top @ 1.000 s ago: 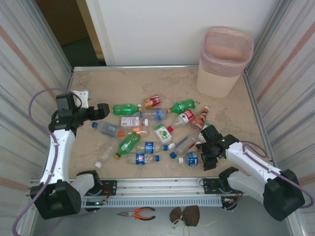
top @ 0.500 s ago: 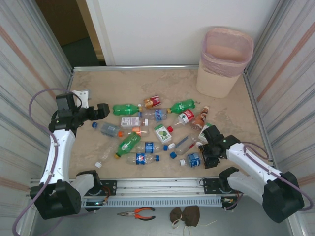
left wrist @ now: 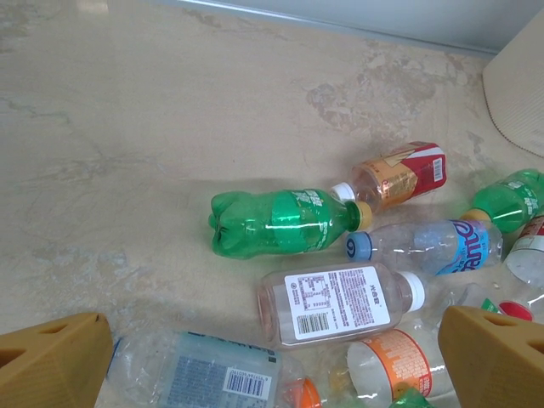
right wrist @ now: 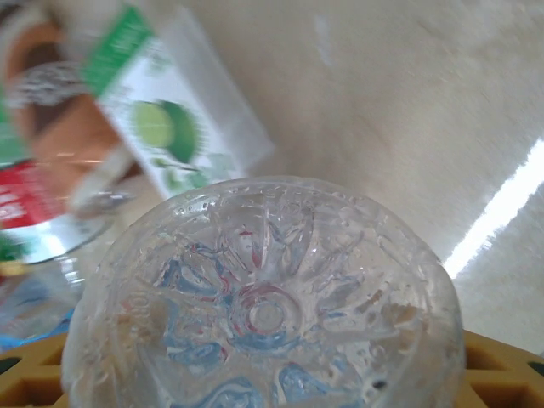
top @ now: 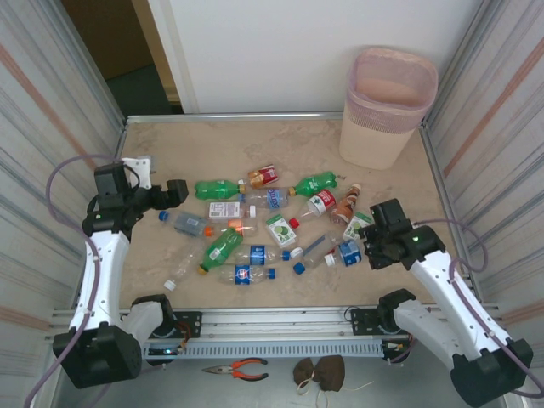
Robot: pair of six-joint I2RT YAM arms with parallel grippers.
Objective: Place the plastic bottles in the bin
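Note:
Several plastic bottles [top: 255,225] lie scattered over the middle of the table. My right gripper [top: 365,251] is shut on a clear bottle with a blue label [top: 348,252], lifted just off the table at the pile's right edge. Its ribbed base [right wrist: 263,297] faces the right wrist camera, with the yellow fingers [right wrist: 501,365] at its sides. My left gripper [top: 178,194] hangs open left of the pile. Ahead of its fingertips [left wrist: 497,353] lie a green bottle [left wrist: 285,223] and a clear white-labelled bottle [left wrist: 336,303]. The pink bin [top: 387,106] stands at the back right corner.
A green-and-white lime carton [right wrist: 178,119] lies just beyond the held bottle. Orange-handled pliers [top: 238,368] and a brown lump [top: 319,371] lie below the table's front rail. Corrugated walls close in both sides. Bare tabletop [top: 212,149] lies between the pile and the back wall.
My right gripper closed on the blue-labelled bottle and carried it up and to the right, away from the front edge. The left arm has barely moved.

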